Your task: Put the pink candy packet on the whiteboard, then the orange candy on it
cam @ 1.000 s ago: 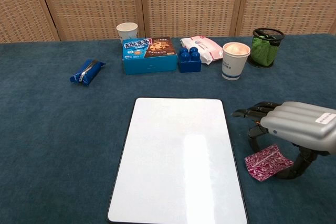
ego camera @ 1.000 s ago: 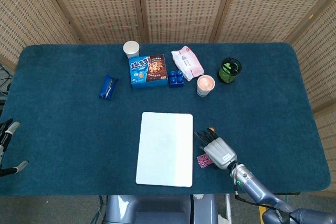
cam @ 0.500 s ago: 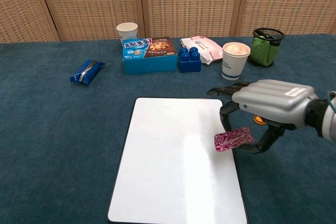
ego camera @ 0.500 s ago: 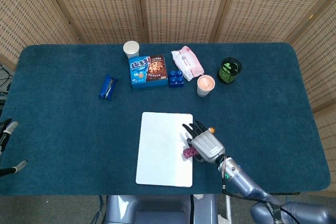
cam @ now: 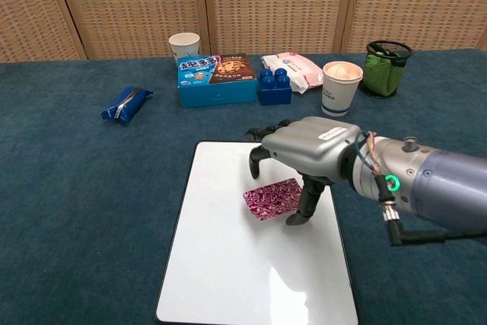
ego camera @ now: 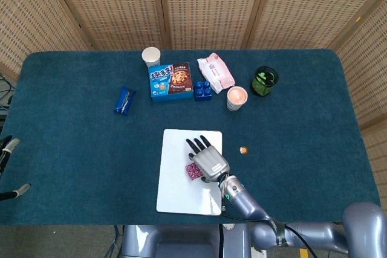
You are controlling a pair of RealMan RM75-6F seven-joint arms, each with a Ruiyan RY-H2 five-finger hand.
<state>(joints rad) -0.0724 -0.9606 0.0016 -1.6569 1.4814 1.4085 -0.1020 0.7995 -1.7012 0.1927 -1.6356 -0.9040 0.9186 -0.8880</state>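
The white whiteboard (ego camera: pixel 181 191) (cam: pixel 228 279) lies flat at the table's near middle. My right hand (ego camera: pixel 207 158) (cam: pixel 308 148) hovers over its centre, palm down. It has opened and let go of the pink candy packet (ego camera: pixel 193 171) (cam: pixel 272 198), which is at or just above the board; whether the packet touches the board is unclear. The small orange candy (ego camera: pixel 243 149) rests on the cloth just right of the board, and the chest view hides it behind my arm. My left hand (ego camera: pixel 6 149) shows only at the far left edge, fingers apart and holding nothing.
Along the back stand a white cup (ego camera: pixel 151 57), a blue cookie box (ego camera: pixel 171 81), blue blocks (ego camera: pixel 202 90), a pink wipes pack (ego camera: pixel 216 70), a paper cup (ego camera: pixel 236 98) and a green mesh holder (ego camera: pixel 265 81). A blue wrapper (ego camera: pixel 124 100) lies at the left.
My right hand lifted the pink packet off the cloth right of the board and carried it left over the board's centre. The orange candy, earlier hidden by the fingers, now lies exposed.
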